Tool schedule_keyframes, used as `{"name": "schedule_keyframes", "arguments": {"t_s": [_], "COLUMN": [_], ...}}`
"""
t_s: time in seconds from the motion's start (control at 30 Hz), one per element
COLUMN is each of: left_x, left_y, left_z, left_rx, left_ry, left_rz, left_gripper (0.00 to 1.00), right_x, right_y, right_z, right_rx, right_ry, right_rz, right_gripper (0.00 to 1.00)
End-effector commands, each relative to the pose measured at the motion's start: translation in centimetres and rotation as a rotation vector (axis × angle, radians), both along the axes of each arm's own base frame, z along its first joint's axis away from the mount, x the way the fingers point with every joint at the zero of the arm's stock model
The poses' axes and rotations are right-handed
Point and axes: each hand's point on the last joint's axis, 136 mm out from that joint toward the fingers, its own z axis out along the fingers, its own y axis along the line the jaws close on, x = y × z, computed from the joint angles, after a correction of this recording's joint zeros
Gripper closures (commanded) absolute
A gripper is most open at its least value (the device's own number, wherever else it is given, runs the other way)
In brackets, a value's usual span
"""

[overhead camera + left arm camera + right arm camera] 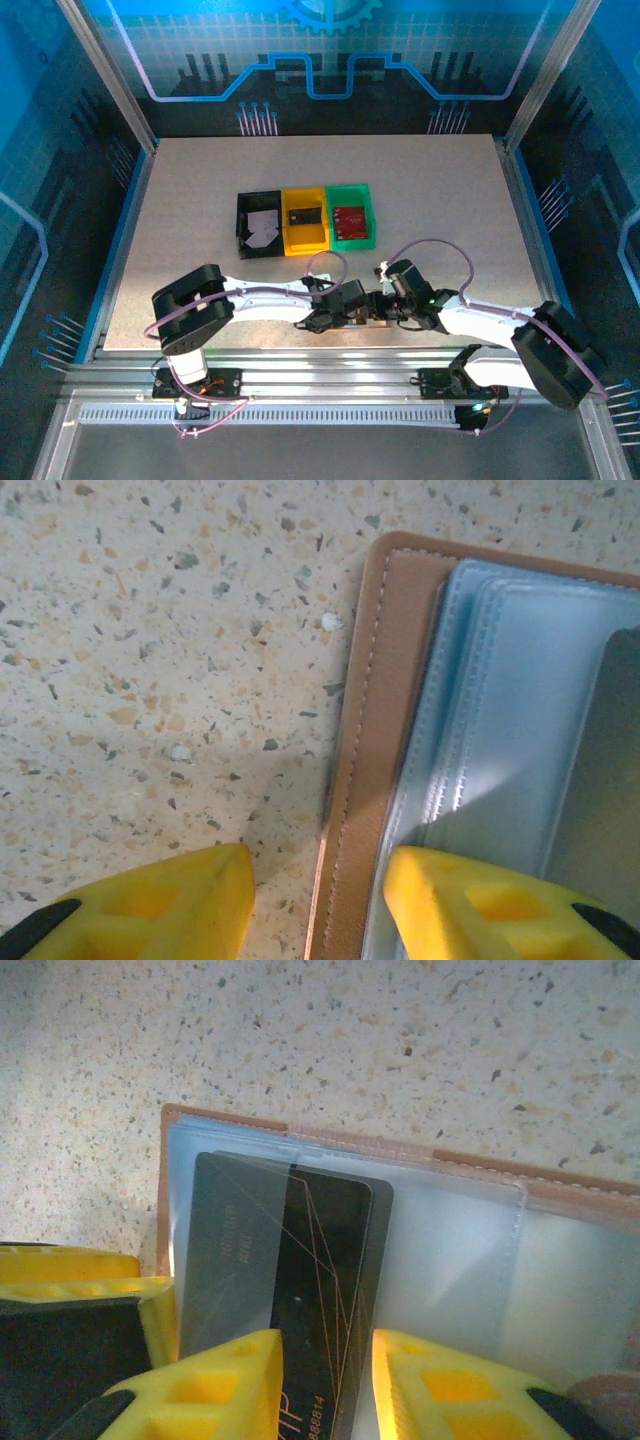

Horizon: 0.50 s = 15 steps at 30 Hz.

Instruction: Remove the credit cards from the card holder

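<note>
The tan card holder (352, 780) lies open and flat near the table's front edge (362, 322), its pale plastic sleeves facing up. My left gripper (320, 880) is open and straddles the holder's stitched edge, one finger on the table and the other finger (470, 905) on a sleeve. My right gripper (326, 1360) is open over a dark credit card (335, 1260) with gold lines. That card is partly slid out of its sleeve and runs between the fingers. Both grippers (335, 312) (388, 303) meet over the holder in the top view.
Behind the holder stand three trays in a row: a black tray (243, 212) with a white card, a yellow tray (305, 243) with a dark card, and a green tray (352, 190) with a red card. My left gripper's yellow finger (70, 1265) shows beside the holder.
</note>
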Motion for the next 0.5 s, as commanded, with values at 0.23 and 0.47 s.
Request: {"name": "schedule_keyframes", "arguments": {"t_s": [0.23,0.47], "left_x": [-6.4,-6.6], "left_y": [-4.1,-4.0], "left_z": [-13.0,-13.4], "left_rx": [-0.169,-0.162], "left_ry": [0.321,0.333], "left_rz": [-0.073,-0.074], "left_gripper": [0.56,0.56], "right_x": [-1.4,-1.8], "right_y": [0.1,1.2], "right_z": [-1.9,-2.0], "right_rx": [-0.020,0.051], "right_ry": [0.074,0.092], "right_rz": [0.036,0.059], "right_gripper": [0.69,0.73]}}
